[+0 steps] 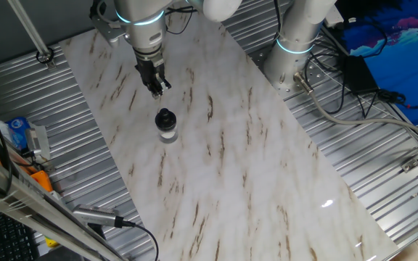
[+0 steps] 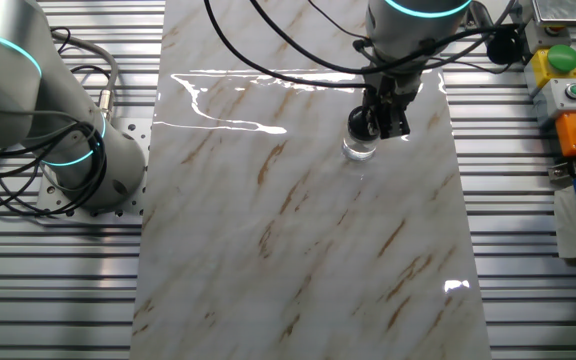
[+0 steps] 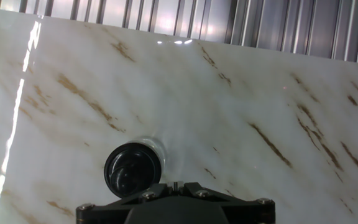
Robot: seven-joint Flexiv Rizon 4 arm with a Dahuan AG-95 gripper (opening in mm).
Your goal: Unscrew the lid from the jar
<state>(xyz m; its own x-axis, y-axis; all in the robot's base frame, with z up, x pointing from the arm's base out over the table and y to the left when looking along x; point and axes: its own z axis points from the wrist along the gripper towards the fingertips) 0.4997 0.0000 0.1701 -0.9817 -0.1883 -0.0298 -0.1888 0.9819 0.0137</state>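
Observation:
The small clear jar (image 1: 167, 133) stands upright on the marble board, with the black lid (image 1: 165, 117) on top of it. My gripper (image 1: 157, 88) hangs above the board just beyond the jar, apart from it, with the fingers together and nothing between them. In the other fixed view the gripper (image 2: 392, 122) is right beside the lid (image 2: 359, 123), and the jar (image 2: 358, 150) shows below it. In the hand view the lid (image 3: 133, 169) lies to the left of the closed fingertips (image 3: 178, 184), and the jar body is mostly hidden under it.
The marble board (image 1: 252, 167) lies on a ribbed metal table (image 1: 369, 152). A second arm's base (image 1: 296, 36) stands at the board's edge, with cables around it (image 2: 78, 150). A button box (image 2: 563, 70) sits at the side.

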